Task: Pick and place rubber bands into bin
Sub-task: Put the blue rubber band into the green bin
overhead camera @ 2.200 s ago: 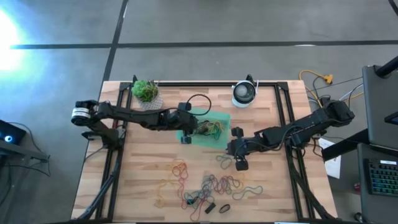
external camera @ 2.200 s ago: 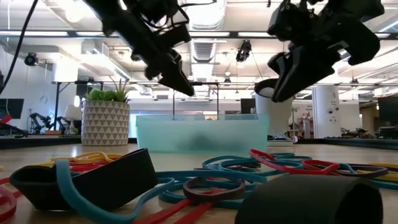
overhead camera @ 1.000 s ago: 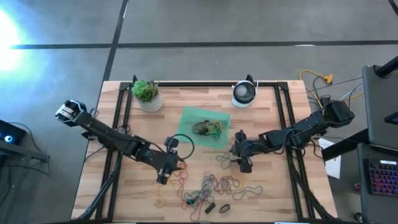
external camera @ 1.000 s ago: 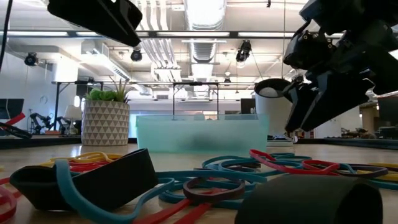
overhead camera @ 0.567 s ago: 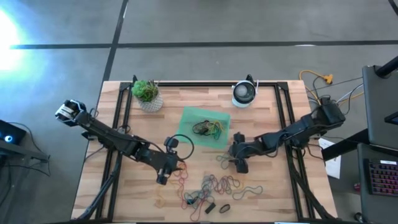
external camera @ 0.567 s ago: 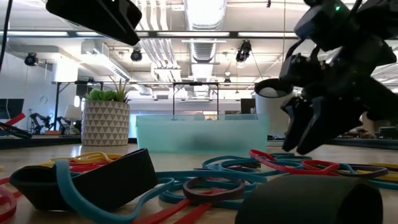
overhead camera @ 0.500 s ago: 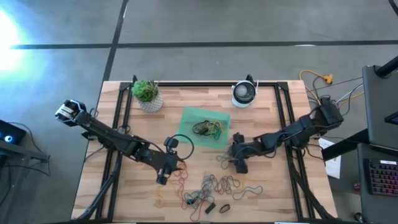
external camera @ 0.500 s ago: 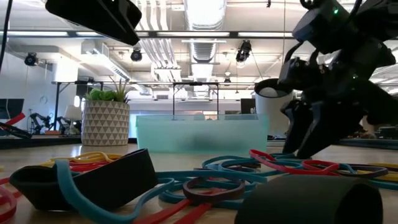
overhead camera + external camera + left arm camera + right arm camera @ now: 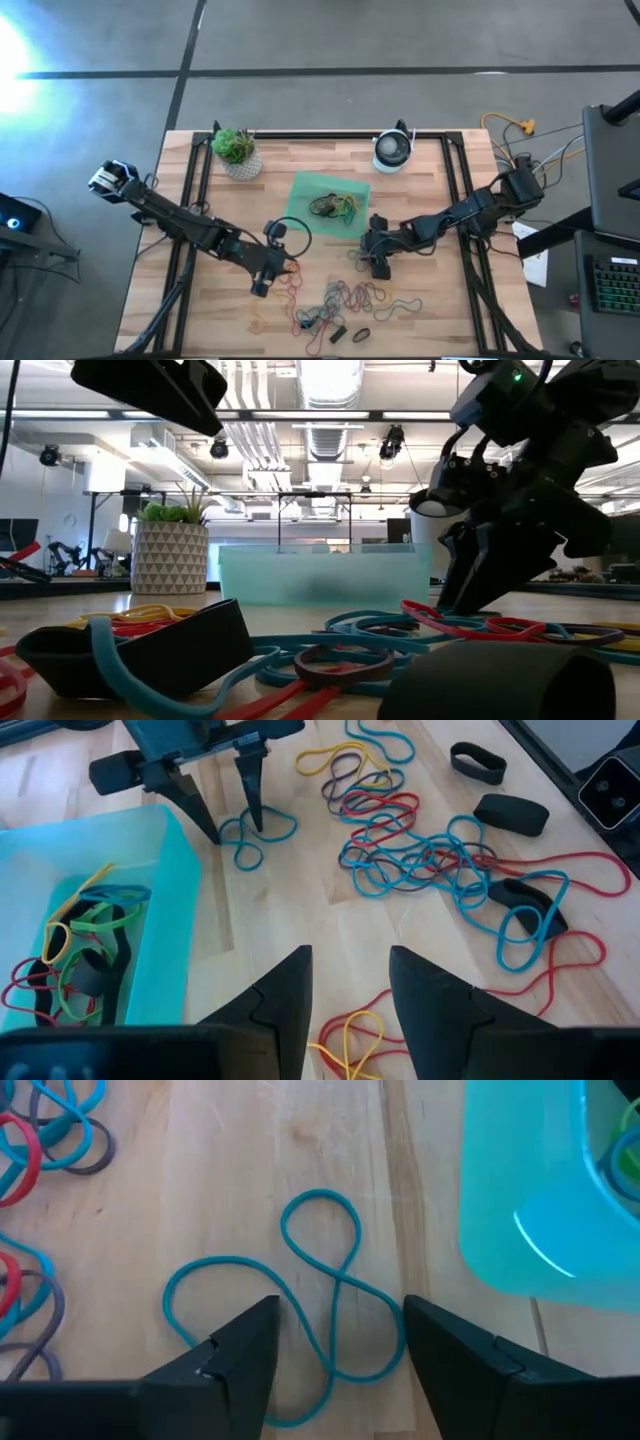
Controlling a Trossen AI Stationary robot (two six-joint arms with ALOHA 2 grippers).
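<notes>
A teal rubber band (image 9: 300,1295), twisted into a loose figure eight, lies flat on the wooden table (image 9: 420,190) just beside the bin (image 9: 305,188), off the bin's near right corner. The bin, a shallow translucent green tray, sits near the table's middle and already holds a few bands (image 9: 335,207). Farther from the bin, toward the table's front edge, a large tangle of loose bands (image 9: 345,298) is spread out.

The right gripper (image 9: 379,266) is down at this teal band, its jaws spread wide and straddling the loop, grasping nothing. The left gripper (image 9: 262,287) hangs over the bands on the bin's other side, nearer the front edge, jaws apart and empty.

Judged risks: the band is thin and lies flat, so the fingertips may close above it and come up empty, or scrape the wood. Only one strand may be pinched, letting the loop slip or snap away. The bin wall is near enough that a sideways drift could nudge the tray.
</notes>
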